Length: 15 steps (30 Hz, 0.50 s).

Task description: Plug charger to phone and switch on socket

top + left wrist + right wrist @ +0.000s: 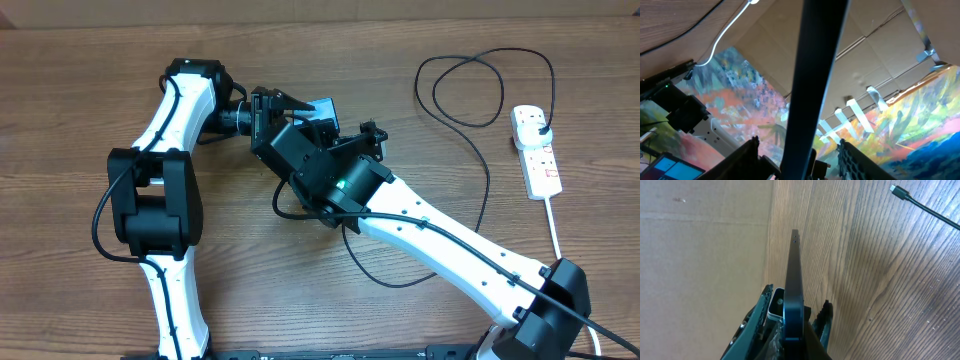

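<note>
Straddling the phone [792,280] clamped in right jaws, left jaws gape.

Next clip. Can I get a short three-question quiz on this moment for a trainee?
1. True or false: the cable's connector tip is plugged into the phone.
2. Where is the cable's black plug? A) loose on the table B) in the power strip C) under the phone
3. Which claw's camera shows both the phone edge-on between its fingers and the connector tip?

Key:
1. False; the tip lies bare on the table.
2. B.
3. The right claw.
</note>
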{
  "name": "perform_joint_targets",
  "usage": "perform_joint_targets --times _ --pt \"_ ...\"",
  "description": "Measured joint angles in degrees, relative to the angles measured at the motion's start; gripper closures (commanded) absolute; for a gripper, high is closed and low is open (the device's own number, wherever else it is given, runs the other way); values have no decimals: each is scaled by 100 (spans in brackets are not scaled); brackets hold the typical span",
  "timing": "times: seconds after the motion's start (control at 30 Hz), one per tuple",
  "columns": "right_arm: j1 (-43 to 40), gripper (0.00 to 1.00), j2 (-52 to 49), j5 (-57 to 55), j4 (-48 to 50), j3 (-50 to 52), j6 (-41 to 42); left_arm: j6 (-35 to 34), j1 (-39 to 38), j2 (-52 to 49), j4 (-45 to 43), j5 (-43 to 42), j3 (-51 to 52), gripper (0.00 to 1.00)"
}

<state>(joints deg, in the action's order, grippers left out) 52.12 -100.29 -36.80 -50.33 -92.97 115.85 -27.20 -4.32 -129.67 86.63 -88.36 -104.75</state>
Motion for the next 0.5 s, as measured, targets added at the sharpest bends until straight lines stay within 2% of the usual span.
perform_joint_targets --times 0.1,0.17,0.27,0.4,0.5 --pt "0 96 -15 -2 20 0 2 -11 0 0 0 0 0 55" --pt "0 96 -28 11 17 2 2 -35 0 0 0 0 0 62" --pt "0 96 -31 39 22 0 0 -74 0 0 7 0 0 63" --pt "0 94 -33 66 111 2 2 -111 0 0 11 0 0 74" --pt "0 94 -35 96 151 2 2 -120 0 0 11 0 0 76"
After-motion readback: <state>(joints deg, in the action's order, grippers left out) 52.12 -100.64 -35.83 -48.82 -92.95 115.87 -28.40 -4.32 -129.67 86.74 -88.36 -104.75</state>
